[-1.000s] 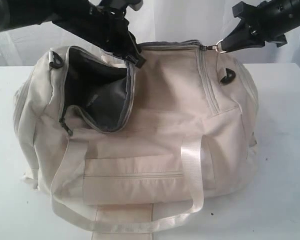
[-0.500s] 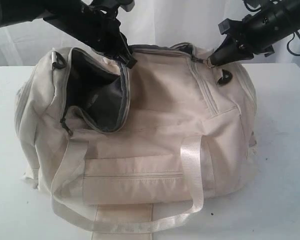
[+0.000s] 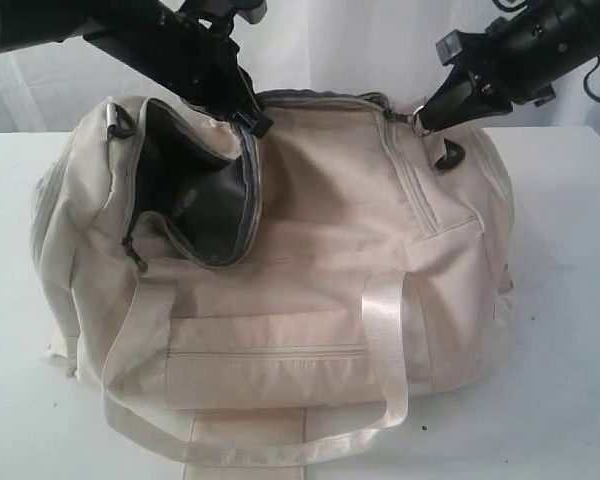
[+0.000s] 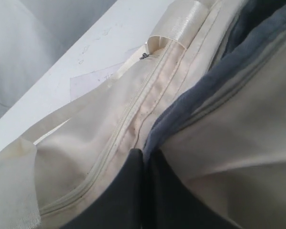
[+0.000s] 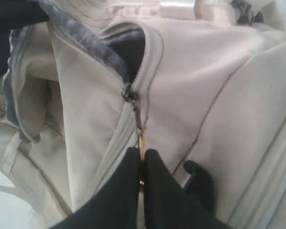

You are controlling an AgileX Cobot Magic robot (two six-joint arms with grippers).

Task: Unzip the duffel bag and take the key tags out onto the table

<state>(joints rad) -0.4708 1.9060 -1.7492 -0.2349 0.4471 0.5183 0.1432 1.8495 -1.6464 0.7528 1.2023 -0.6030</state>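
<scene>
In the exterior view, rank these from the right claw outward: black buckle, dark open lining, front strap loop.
1. Black buckle, just below the right claw, on the bag's right end.
2. Dark lining, in the left opening.
3. Strap loop, across the bag's front.

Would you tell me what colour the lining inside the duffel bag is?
Dark grey; the lining shows best in the exterior view.

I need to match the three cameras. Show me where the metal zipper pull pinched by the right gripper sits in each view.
Exterior view: the zipper pull sits on top of the duffel bag, upper right, in the right gripper's tip.
Left wrist view: not in it.
Right wrist view: zipper pull hangs from the slider, pinched between the black fingers.
Shared landmark: the dark grey lining, seen in all three.
</scene>
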